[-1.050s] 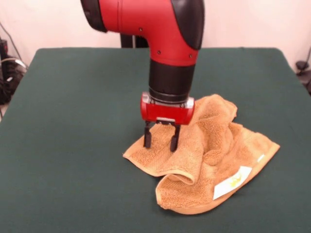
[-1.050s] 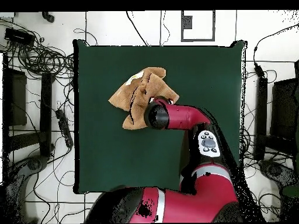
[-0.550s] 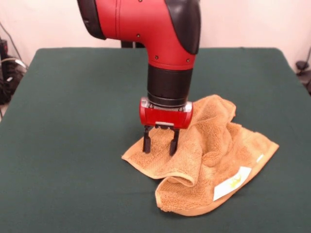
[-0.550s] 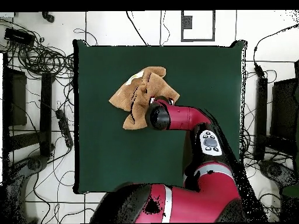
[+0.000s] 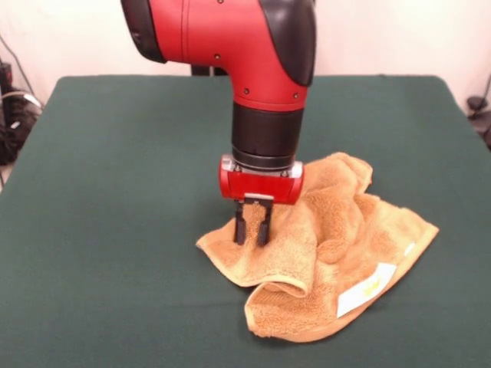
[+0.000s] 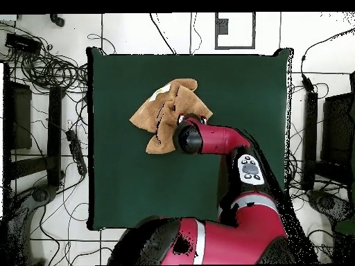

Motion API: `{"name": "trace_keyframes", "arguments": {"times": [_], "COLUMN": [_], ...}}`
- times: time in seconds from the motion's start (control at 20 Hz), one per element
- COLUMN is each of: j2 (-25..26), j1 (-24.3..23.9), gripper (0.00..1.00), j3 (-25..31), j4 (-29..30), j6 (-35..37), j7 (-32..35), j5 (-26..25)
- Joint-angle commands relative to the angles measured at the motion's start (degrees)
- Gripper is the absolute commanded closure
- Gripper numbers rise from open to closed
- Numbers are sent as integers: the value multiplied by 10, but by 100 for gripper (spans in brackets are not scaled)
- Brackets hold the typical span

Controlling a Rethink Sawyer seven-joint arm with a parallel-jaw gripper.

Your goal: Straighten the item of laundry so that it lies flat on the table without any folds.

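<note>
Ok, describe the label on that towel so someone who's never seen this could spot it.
On the green table lies a crumpled orange-tan towel. At its edge nearest the front camera, away from the gripper, sits the label: a white tag with yellow print.

Even, diffuse illumination is provided; the worktop [image 5: 115,192] is evenly lit without glare. Soft shadow is cast just beside the towel [image 5: 337,238].

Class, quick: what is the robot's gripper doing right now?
Gripper: closed, pinching the orange towel near its corner.
</note>
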Motion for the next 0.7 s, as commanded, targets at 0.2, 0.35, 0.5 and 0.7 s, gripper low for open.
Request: {"name": "trace_keyframes", "arguments": {"times": [0.2,0.35,0.5,0.7], "j2": [72,72,71,21], "j1": [13,19,23,47], "gripper": [100,100,100,100], "j3": [42,35,28,-22], "j4": [-6,-3,4,66], "j6": [-32,-43,-44,-17], "j7": [46,58,72,111], "j5": [-21,-17,-7,10]}}
